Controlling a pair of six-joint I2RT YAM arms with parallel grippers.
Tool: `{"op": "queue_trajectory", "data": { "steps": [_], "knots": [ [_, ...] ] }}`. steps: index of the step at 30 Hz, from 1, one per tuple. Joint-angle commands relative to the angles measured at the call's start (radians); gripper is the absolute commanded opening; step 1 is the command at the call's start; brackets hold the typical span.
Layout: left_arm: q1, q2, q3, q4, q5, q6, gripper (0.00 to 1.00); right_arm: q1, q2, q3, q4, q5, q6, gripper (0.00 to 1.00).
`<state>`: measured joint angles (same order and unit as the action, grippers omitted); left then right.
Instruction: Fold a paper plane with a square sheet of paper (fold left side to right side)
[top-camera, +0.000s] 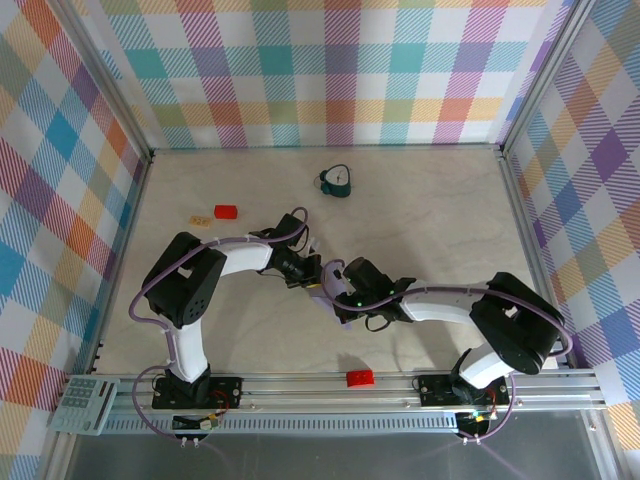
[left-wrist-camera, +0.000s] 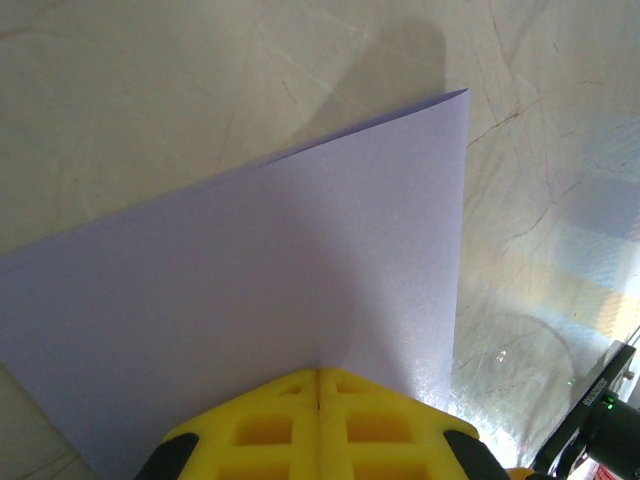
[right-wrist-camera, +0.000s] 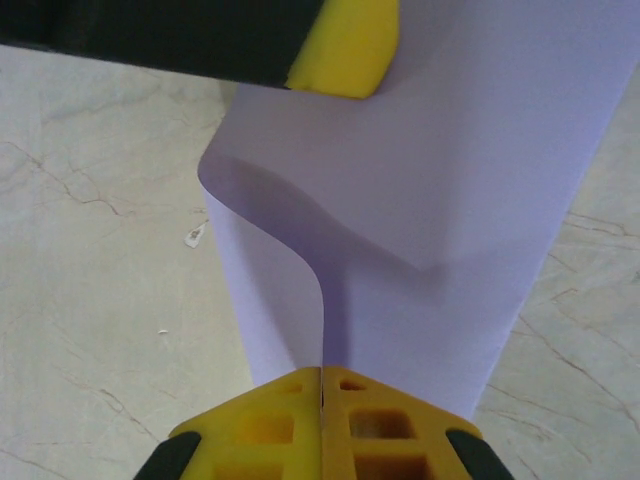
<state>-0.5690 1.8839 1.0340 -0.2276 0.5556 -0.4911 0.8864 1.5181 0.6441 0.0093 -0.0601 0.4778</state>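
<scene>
The square sheet of paper (top-camera: 320, 292) is pale lavender and lies under the two grippers at the middle of the table, mostly hidden by them from above. My left gripper (left-wrist-camera: 320, 373) is shut and presses down on the sheet (left-wrist-camera: 300, 270), whose far corner lifts off the table. My right gripper (right-wrist-camera: 322, 372) is shut on an edge; here the sheet (right-wrist-camera: 450, 200) curls over itself in a soft bend with no sharp crease. The left gripper's yellow finger (right-wrist-camera: 345, 48) presses on the paper at the top of the right wrist view. From above the left gripper (top-camera: 303, 270) and the right gripper (top-camera: 335, 283) nearly touch.
A dark teal clock-like object (top-camera: 338, 180) stands at the back centre. One red block (top-camera: 226, 212) and a tan piece (top-camera: 198, 219) lie at the back left. Another red block (top-camera: 359, 378) rests on the front rail. A keypad (top-camera: 88, 403) sits at the front left.
</scene>
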Motion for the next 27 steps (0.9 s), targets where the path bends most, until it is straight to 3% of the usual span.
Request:
{"op": "queue_trajectory", "data": {
  "steps": [1,27],
  "knots": [
    [-0.014,0.053,-0.009,-0.082,-0.095,0.022,0.00,-0.009,0.016,0.031,-0.046,0.027,-0.028,0.00],
    [-0.024,0.064,0.005,-0.099,-0.106,0.028,0.00,-0.021,0.057,0.068,-0.065,0.053,-0.044,0.00]
  ]
}}
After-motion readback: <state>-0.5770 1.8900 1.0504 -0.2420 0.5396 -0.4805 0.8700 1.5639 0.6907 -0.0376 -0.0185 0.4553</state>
